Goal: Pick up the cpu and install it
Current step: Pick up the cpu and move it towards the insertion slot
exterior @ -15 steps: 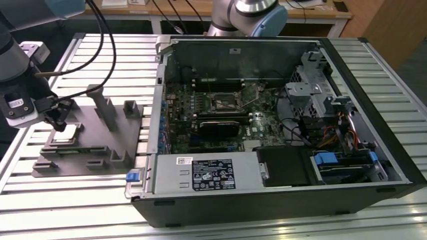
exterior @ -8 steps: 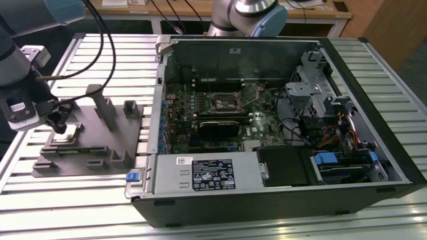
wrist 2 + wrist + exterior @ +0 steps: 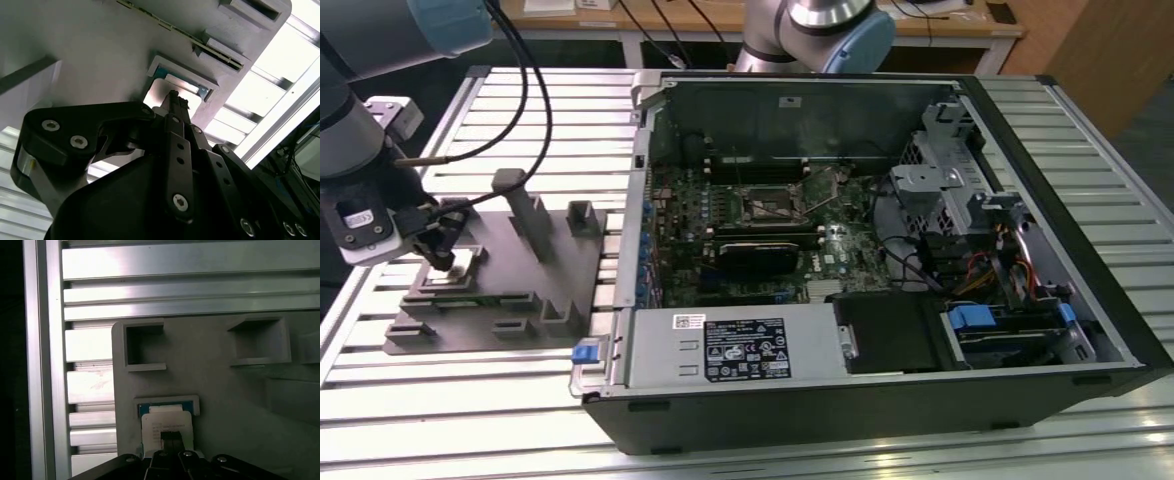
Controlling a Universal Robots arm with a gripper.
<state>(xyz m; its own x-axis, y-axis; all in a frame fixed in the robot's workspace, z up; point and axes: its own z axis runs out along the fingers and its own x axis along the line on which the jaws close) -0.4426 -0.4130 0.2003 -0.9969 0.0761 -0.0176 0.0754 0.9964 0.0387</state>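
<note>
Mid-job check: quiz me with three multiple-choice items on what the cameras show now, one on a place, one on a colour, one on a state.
1. Where does the cpu lie?
A. seated in a socket
B. in a pocket of the fixture, under the hand
C. held in mid-air

2. What colour is the fixture?
A. red
B. yellow
C. grey

3. How is the computer case?
A. open, motherboard exposed
B. shut with its side panel on
C. turned with its open side down

Answers:
1 B: both wrist views show the cpu framed in the pocket, right at the hand.
2 C: the exterior view shows it plain grey.
3 A: the exterior view looks straight onto the motherboard.
</note>
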